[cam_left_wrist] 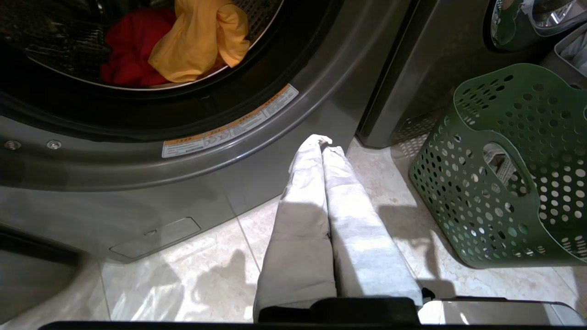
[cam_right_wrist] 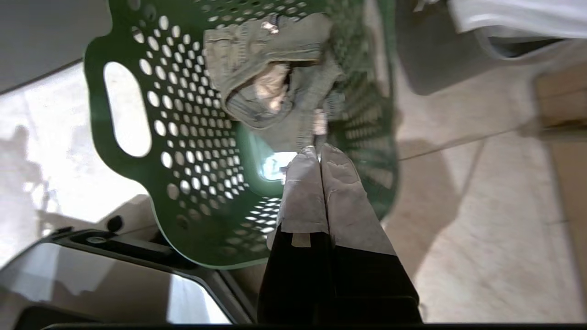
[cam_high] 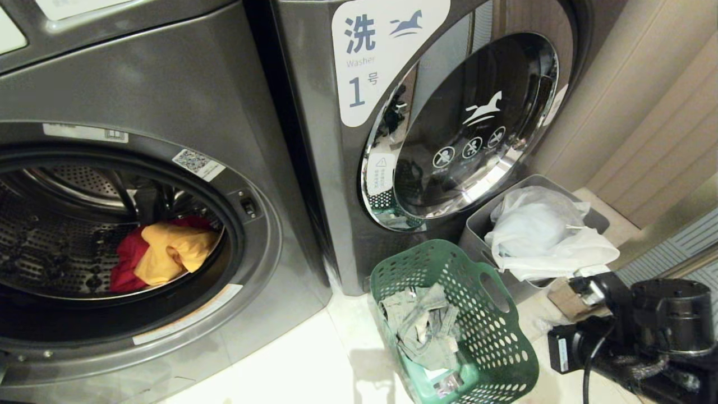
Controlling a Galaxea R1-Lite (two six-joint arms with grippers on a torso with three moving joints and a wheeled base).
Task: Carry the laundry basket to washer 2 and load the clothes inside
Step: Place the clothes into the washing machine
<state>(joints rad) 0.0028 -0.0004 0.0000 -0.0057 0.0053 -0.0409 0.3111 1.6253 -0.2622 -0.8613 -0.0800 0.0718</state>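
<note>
The green laundry basket (cam_high: 493,348) stands on the floor before washer 1, holding a grey-green garment (cam_high: 426,325). To its left is an open dark grey washer (cam_high: 263,224) whose number label is out of frame; a red garment (cam_high: 126,261) and a yellow cloth (cam_high: 171,252) lie in its drum. My right gripper (cam_right_wrist: 319,149) is shut and empty, tips over the basket (cam_right_wrist: 183,137) just short of the garment (cam_right_wrist: 266,73). My left gripper (cam_left_wrist: 323,143) hangs shut and empty, low before the open washer, with the basket (cam_left_wrist: 504,183) beside it.
Washer 1 (cam_high: 314,140) has its chrome-ringed door (cam_high: 471,129) closed. A grey bin (cam_high: 477,224) with a white bag (cam_high: 538,230) stands behind the basket, a small cardboard box (cam_high: 572,297) beside it. My right arm (cam_high: 617,331) fills the lower right; a panelled wall runs along the right.
</note>
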